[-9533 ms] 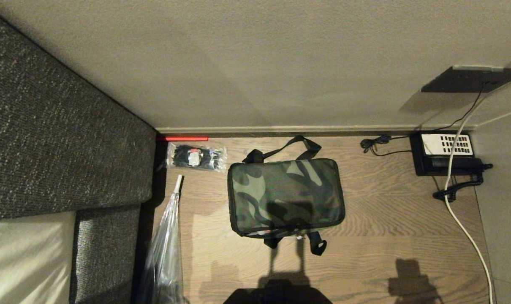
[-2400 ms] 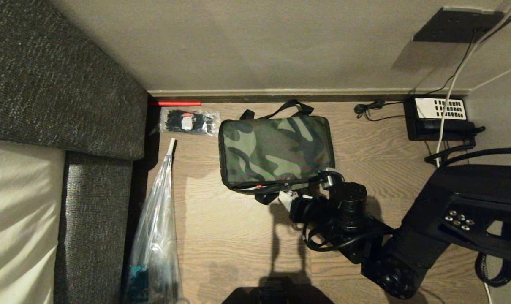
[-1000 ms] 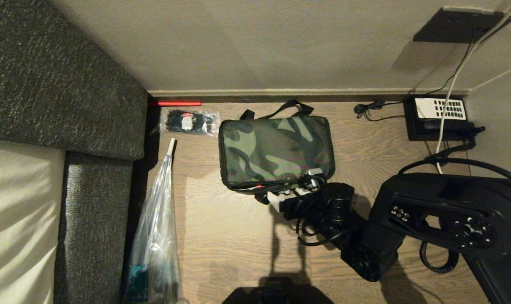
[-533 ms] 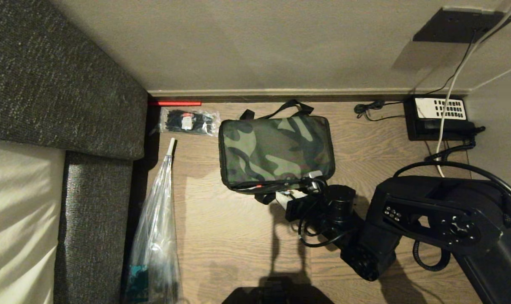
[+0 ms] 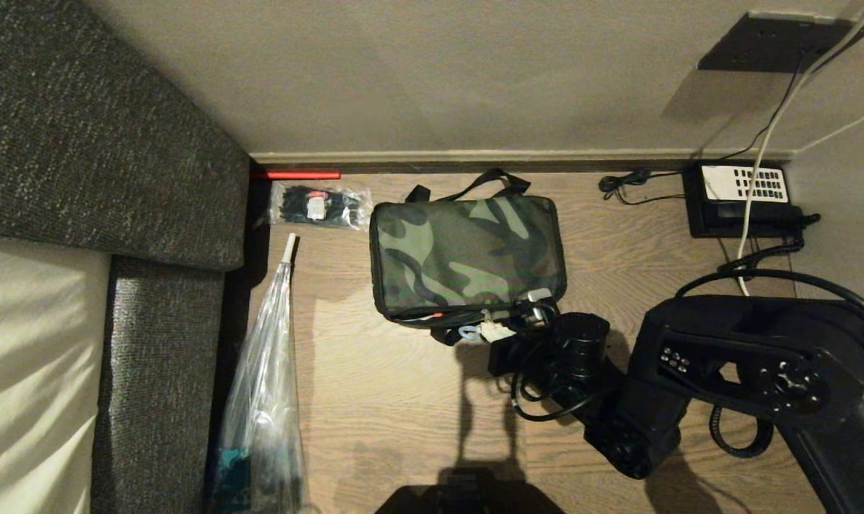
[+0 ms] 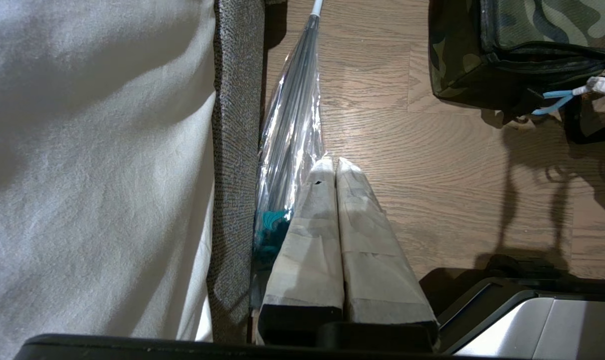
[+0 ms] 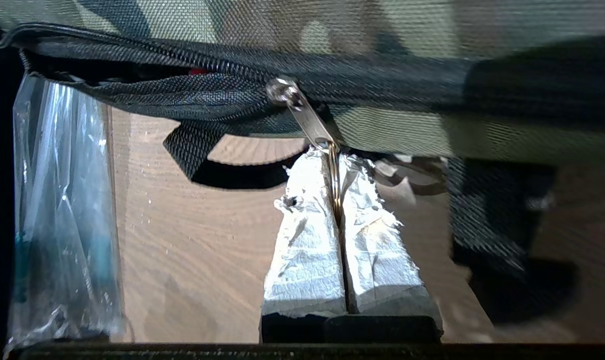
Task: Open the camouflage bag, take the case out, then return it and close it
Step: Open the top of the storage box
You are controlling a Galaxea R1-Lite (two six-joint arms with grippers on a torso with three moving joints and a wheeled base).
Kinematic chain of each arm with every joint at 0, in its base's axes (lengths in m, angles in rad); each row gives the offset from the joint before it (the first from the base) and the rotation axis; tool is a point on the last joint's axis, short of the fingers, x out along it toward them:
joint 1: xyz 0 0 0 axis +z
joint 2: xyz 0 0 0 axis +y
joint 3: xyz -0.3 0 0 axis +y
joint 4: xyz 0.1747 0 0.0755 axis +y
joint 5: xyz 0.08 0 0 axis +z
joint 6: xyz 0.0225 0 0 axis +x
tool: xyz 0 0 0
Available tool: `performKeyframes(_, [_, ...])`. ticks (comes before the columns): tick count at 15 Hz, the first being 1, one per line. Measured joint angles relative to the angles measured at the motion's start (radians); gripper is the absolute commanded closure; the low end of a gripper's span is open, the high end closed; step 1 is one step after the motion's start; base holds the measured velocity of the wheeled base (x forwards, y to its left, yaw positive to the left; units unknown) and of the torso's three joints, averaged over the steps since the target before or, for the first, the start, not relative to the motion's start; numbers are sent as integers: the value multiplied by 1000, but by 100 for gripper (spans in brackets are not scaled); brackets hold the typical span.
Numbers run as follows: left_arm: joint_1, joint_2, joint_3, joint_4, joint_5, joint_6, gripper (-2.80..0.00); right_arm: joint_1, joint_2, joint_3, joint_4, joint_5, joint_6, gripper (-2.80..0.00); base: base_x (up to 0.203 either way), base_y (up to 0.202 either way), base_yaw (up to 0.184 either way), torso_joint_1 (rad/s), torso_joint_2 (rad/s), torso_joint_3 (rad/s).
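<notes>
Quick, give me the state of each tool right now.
Left tool: shut, empty, parked off to the side above the floor.
Right tool: shut on the zip pull of the camouflage bag.

Place: I'm in a hotel-style bedroom.
Bed point(image 5: 39, 371): pale sheet, grey woven frame, at my nine o'clock.
Telephone point(image 5: 742, 200): corded, on the wood floor point(image 5: 403, 414), two o'clock.
Wall point(image 5: 439, 71): plain, twelve o'clock.

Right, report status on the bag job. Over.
Right gripper shut on metal zip pull at near edge of green-and-black camouflage fabric bag. Left gripper shut, parked, empty. Bag mostly zipped. Nothing blocking.
</notes>
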Motion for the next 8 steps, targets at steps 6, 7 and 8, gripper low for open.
performKeyframes(6, [0,0,0,1,0,0,0,-29,-140,157,12,84,33,0,0,0,0,0,0,0])
performKeyframes(7, [0,0,0,1,0,0,0,-38,-161,183,12,86,35,0,0,0,0,0,0,0])
performKeyframes(8, [0,0,0,0,0,0,0,-47,-178,207,12,90,36,0,0,0,0,0,0,0])
